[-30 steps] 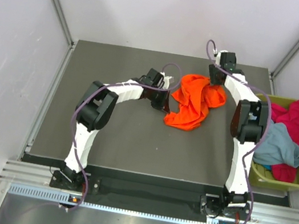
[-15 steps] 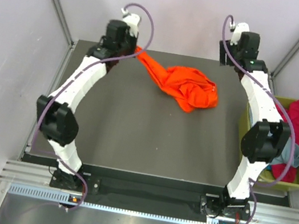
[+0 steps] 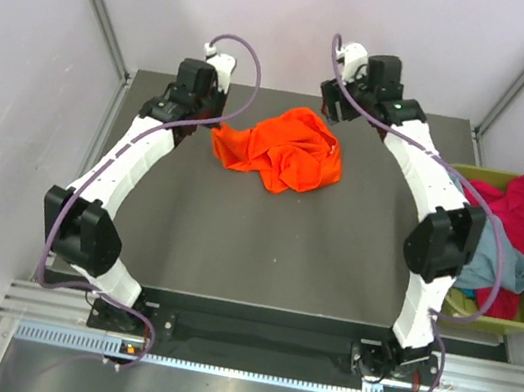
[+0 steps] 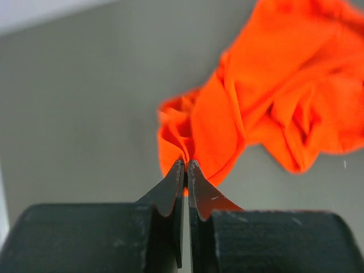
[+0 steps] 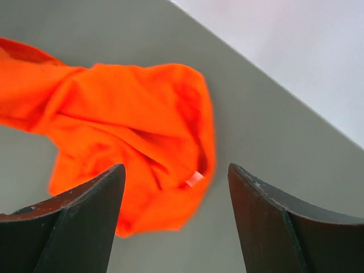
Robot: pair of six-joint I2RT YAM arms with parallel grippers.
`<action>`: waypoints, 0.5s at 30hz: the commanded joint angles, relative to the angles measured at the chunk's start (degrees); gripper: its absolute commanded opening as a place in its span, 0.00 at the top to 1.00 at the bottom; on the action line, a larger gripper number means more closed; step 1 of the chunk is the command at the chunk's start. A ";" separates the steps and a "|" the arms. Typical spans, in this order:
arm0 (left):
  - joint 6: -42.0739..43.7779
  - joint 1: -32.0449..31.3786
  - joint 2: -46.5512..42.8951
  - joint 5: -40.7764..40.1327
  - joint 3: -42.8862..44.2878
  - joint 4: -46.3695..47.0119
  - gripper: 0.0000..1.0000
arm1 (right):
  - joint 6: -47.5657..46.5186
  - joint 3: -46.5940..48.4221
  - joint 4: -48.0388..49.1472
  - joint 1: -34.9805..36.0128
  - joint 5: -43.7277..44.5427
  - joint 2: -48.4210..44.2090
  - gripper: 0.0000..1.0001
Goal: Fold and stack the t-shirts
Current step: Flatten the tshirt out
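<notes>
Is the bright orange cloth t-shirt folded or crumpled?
Crumpled: the bright orange cloth t-shirt is a wrinkled heap, one edge pinched in the left gripper.

Both arms far forward, left gripper (image 4: 186, 166) tight on the orange t-shirt (image 4: 273, 85), right gripper (image 5: 176, 170) spread wide.

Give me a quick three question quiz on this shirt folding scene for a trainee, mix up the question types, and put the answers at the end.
1. True or false: the left gripper is shut on an edge of the orange t-shirt.
2. Pick one: the right gripper is A) open, B) shut on the orange t-shirt, C) shut on nothing.
3. Short answer: name two shirt colours visible in the olive-green bin.

Key:
1. True.
2. A.
3. A magenta-red shirt and a grey-blue shirt.
</notes>
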 commanded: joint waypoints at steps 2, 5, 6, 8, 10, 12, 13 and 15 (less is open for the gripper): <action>-4.11 0.30 1.39 3.78 -0.09 -8.28 0.97 | 9.47 10.47 0.85 -1.65 -10.08 10.41 0.29; -4.20 0.30 2.35 4.67 -1.32 -7.41 0.97 | 12.91 17.49 1.73 -2.97 -10.08 18.40 0.29; -4.11 0.30 2.88 4.67 -1.15 -7.32 0.97 | 14.57 19.45 1.91 -3.41 -10.17 20.36 0.29; -4.29 0.30 3.94 4.58 -1.06 -6.97 0.97 | 15.46 22.96 2.78 -4.47 -10.08 24.66 0.30; -3.76 0.30 4.55 4.67 -1.41 -6.88 0.97 | 17.83 23.77 5.07 -4.82 -9.04 26.35 0.30; -3.58 0.30 4.82 4.67 -1.68 -7.05 0.97 | 19.58 25.26 5.95 -5.26 -8.85 28.72 0.30; -3.58 0.21 5.08 4.67 -1.85 -6.97 0.97 | 20.20 25.44 6.21 -5.61 -8.85 29.34 0.30; -3.41 0.21 5.43 6.60 -2.12 -6.88 0.97 | 22.13 25.18 6.65 -5.79 -9.20 30.57 0.30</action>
